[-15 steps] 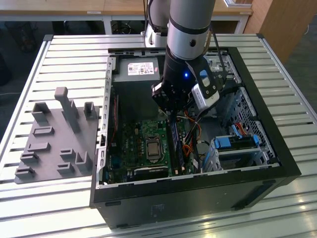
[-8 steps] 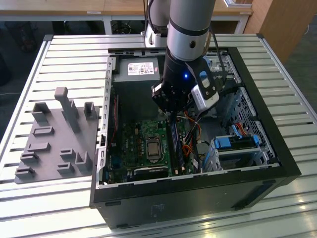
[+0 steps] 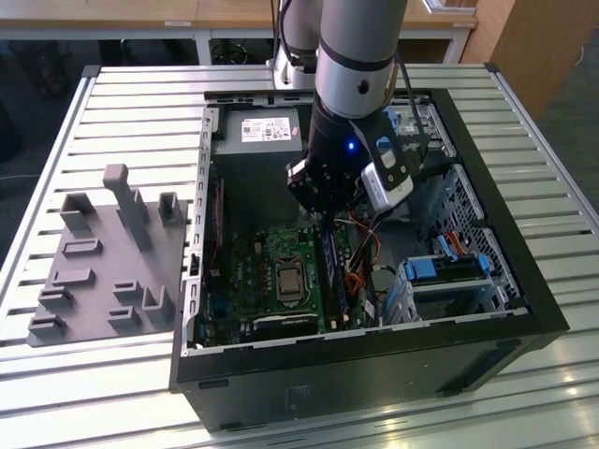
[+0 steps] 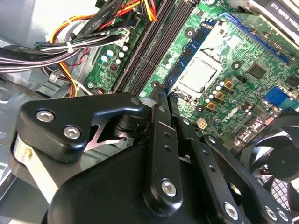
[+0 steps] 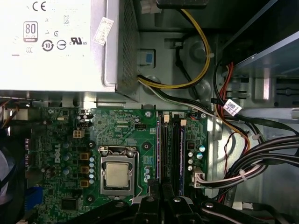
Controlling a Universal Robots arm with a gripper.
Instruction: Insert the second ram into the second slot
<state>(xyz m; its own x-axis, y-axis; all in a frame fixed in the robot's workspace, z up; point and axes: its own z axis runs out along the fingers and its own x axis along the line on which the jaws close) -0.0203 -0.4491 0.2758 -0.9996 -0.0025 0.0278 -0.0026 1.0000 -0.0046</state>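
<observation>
In the exterior view we see the gripper (image 3: 322, 221) reaching straight down into the open case (image 3: 374, 393). The case lies on its side so the board (image 3: 248, 271) faces up to the arm. The tips sit low over the slots (image 3: 342, 290), with the CPU (image 3: 288, 281) just beside them.

In the second wrist view the gripper (image 4: 164, 91) has its fingers (image 4: 159, 130) drawn almost together. The ram (image 4: 189, 53) runs out from between the tips, standing on edge above the board. We judge it pinched by its top edge (a stick this thin leaves hardly any gap). Held upright like this, its contacts line up with the slot and a downward push goes true. It is not yet in a slot. The slots run along the gripper's far side, and the cables (image 4: 93, 28) are tied off beyond them, out of the way.

In the first wrist view the gripper (image 5: 162, 193) hangs over the slots (image 5: 170, 149), with the CPU (image 5: 114, 175) to one side and cables (image 5: 252, 163) to the other.
</observation>
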